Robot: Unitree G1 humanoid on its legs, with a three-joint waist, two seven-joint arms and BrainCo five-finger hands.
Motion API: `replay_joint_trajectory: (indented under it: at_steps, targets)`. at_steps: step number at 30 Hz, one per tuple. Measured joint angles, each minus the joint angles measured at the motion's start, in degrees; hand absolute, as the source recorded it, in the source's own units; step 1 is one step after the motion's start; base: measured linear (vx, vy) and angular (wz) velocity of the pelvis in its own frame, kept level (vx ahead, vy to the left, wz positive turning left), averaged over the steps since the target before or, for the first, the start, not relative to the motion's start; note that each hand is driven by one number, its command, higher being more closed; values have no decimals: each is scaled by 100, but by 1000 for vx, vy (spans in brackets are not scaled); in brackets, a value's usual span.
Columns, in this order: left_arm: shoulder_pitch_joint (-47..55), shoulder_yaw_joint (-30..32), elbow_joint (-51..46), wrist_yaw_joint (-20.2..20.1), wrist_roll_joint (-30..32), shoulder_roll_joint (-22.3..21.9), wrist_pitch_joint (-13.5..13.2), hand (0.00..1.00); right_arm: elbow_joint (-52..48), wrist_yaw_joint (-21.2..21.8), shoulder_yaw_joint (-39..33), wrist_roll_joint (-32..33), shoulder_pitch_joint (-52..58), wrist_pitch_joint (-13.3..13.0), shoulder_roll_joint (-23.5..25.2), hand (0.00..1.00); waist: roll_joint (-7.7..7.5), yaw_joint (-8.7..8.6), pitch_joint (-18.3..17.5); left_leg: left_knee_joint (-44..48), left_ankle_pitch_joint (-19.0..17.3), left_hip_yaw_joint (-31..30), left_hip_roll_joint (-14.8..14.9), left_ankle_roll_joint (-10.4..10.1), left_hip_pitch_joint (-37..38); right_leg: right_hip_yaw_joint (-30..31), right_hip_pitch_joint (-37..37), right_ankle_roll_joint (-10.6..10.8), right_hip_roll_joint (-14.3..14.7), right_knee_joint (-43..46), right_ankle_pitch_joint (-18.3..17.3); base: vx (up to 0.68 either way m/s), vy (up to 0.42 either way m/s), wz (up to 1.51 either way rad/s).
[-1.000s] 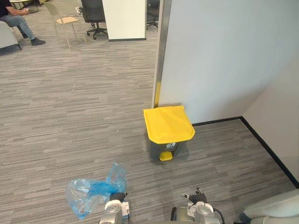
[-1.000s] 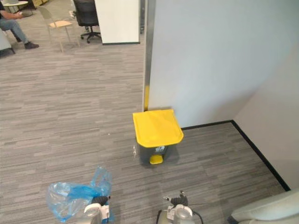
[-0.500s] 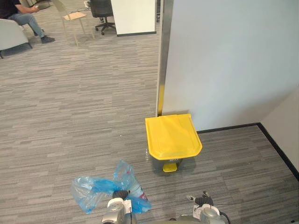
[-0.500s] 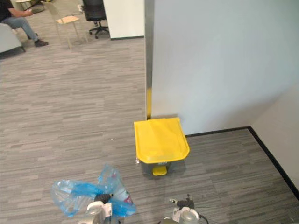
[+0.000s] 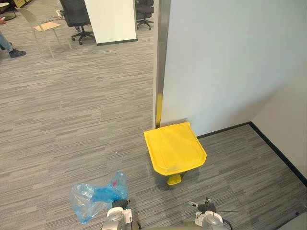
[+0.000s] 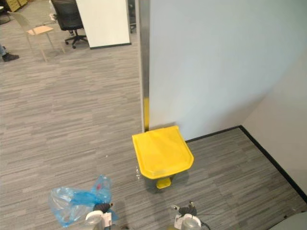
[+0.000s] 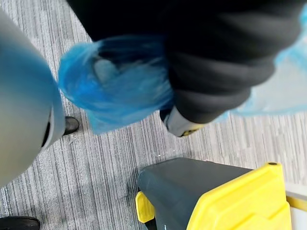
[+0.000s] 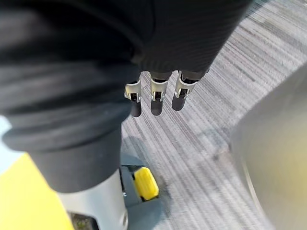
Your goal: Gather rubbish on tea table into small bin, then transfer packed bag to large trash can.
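Trash can [image 5: 175, 152] is set on the floor [image 5: 72, 120] against the wall [image 5: 230, 62], at the foot of the wall's end post [image 5: 159, 62]. Bag [image 5: 93, 197] is held at the left hand [image 5: 120, 206], left of the can and nearer. Right hand [image 8: 153, 91] is hung before the can, right of the bag. Chairs [image 5: 41, 26] are seen far behind, to the left.

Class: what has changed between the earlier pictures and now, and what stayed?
The whole robot has moved nearer the trash can, carrying the bag along, but nothing was taken or released. The left hand still grips the blue bag, the right hand stays open and empty, and the yellow lid of the trash can stays shut.
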Motion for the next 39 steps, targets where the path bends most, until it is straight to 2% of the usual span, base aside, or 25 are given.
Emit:
replay_joint_trajectory:
  at_steps: [2,3,4,5,7,9,11,15,21,25,35,36,38,39]
  targets:
    - [-17,2,57,1,0,-3,-13,100,22,4,-3,-15,-2,-7,2,0,-6,-8,-2,-61,-21,-144,94,-98,86,-136,-110,-31,118,-598,-275,115,-105,28]
    - [-20,10,70,-1,0,2,-17,100,33,2,-3,-17,0,-16,3,0,-9,-10,-4,-57,-19,-178,106,-142,90,-117,-106,-68,185,-872,-226,107,-99,36]
    - [-26,30,86,-3,0,42,-26,100,105,5,0,-20,11,-31,22,0,-135,-12,-42,-32,-14,-268,23,-285,92,-31,-17,-114,227,-1693,300,222,-161,38]
    - [-96,122,227,-5,3,-47,1,100,231,-9,-152,-21,-7,-14,-59,0,-16,-36,-116,-47,3,-467,104,-377,128,-147,135,-58,320,-1825,213,193,-136,37]
    - [-75,99,281,-21,21,-160,-10,100,256,-3,-185,-41,-20,28,-171,0,138,-20,-190,-181,26,-530,244,-423,145,-206,219,-121,500,-2055,246,239,-158,12]
    - [-42,206,279,-9,50,-167,-11,100,260,-2,-180,-49,-35,27,-201,0,234,-13,-173,-332,45,-577,373,-456,286,-224,396,-207,667,-2278,319,193,-119,-16]
    - [-21,325,278,-9,56,-173,-11,100,265,-2,-170,-43,-6,27,-206,0,219,-5,-162,-462,45,-677,443,-455,441,-221,592,-246,783,-2477,346,105,-67,-15]
    - [-45,353,266,-9,59,-171,-13,100,274,0,-121,-29,17,29,-201,0,169,-5,-148,-486,50,-681,437,-461,500,-224,773,-175,803,-2833,500,57,18,-3]
    - [-40,526,261,6,56,-143,-11,100,274,5,-125,185,47,12,-195,0,113,1,-171,-508,60,-548,206,-445,428,-46,947,20,650,-3531,967,-21,98,-12]
    - [0,525,250,8,55,-85,-12,100,274,10,-124,187,60,11,-188,0,91,11,-191,-508,56,-504,171,-434,446,-8,949,63,590,-3620,1059,-51,42,-8]
    - [-1,519,241,5,55,-90,-16,100,242,13,14,182,25,13,-204,0,108,51,-176,-418,19,-341,203,-393,404,169,762,53,666,-3503,1119,-41,-10,-11]
    - [-1,519,241,3,56,-90,-16,100,243,13,21,182,20,13,-205,0,102,52,-160,-380,-15,-340,201,-374,407,171,745,49,656,-3421,1072,0,0,0]
    - [-91,519,195,3,50,-82,-20,100,240,15,57,177,-13,12,-198,0,1,63,83,97,-321,-363,186,-293,378,217,549,121,526,-2557,646,-41,12,-1]
    - [-127,521,199,3,50,-82,-17,100,234,17,47,177,-27,11,-209,0,-11,59,130,217,-460,-399,203,-248,339,202,449,143,495,-2256,563,-118,9,-3]
